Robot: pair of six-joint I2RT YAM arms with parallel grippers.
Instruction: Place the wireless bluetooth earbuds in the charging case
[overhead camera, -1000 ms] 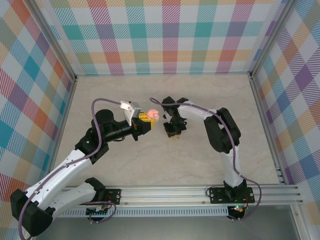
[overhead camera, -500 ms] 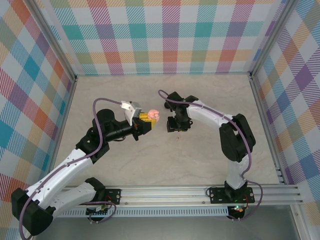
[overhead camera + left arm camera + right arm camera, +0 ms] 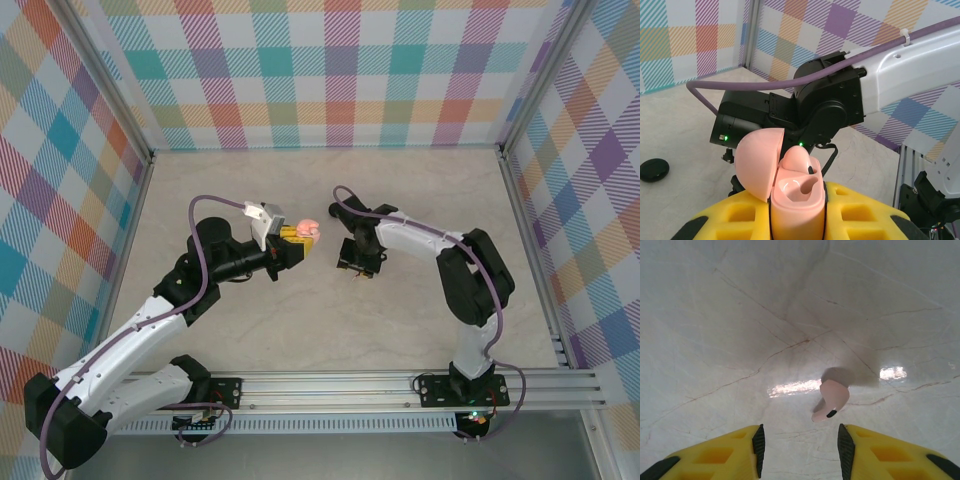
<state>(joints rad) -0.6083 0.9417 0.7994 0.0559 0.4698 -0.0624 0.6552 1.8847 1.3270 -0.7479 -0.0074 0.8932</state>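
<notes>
My left gripper (image 3: 293, 236) is shut on the pale pink charging case (image 3: 795, 200) and holds it upright above the table. Its lid (image 3: 757, 162) is flipped open to the left. One pink earbud (image 3: 799, 159) sits in the far slot, while the near slot is hollow. A second pink earbud (image 3: 832, 396) lies on the marble table just ahead of my right gripper (image 3: 800, 445). That gripper is open, its yellow fingers (image 3: 730, 452) on either side with nothing between them. In the top view the right gripper (image 3: 353, 268) hangs low, right of the case (image 3: 309, 229).
A round black puck (image 3: 654, 169) lies on the table at the left of the left wrist view. The right arm's black wrist (image 3: 815, 107) stands close behind the case. Aluminium rails (image 3: 330, 385) and checked walls (image 3: 330, 70) bound the marble table (image 3: 300, 330).
The right gripper has gone from shut to open, and its arm has swung its elbow to the right. The left arm and the case have stayed still.
</notes>
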